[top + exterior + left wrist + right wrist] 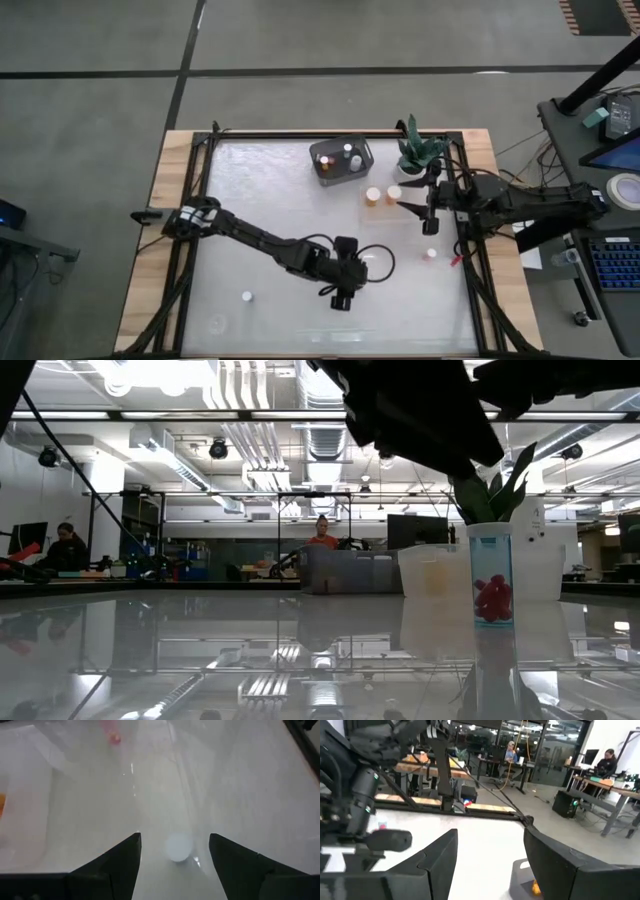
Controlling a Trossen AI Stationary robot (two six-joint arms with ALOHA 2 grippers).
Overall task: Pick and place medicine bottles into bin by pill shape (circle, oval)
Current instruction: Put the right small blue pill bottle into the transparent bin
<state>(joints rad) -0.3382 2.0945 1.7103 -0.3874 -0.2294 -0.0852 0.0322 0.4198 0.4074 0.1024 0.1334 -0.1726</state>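
The left gripper (366, 264), fingers spread, hovers at centre frame over a small white cylindrical bottle (178, 847). The right gripper (405, 206), released and empty, sits right of the dark wire bin (340, 160).

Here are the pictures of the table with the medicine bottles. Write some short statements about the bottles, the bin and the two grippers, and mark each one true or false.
1. The left gripper is open, with a white bottle between its fingers. True.
2. The bin is empty. False: some bottles already lie in it.
3. The right gripper holds an orange bottle. False: its jaws are open and hold nothing.
4. A green potted plant stands beside the bin. True.
5. All bottles are inside the bin. False: a small white bottle stands apart on the table.
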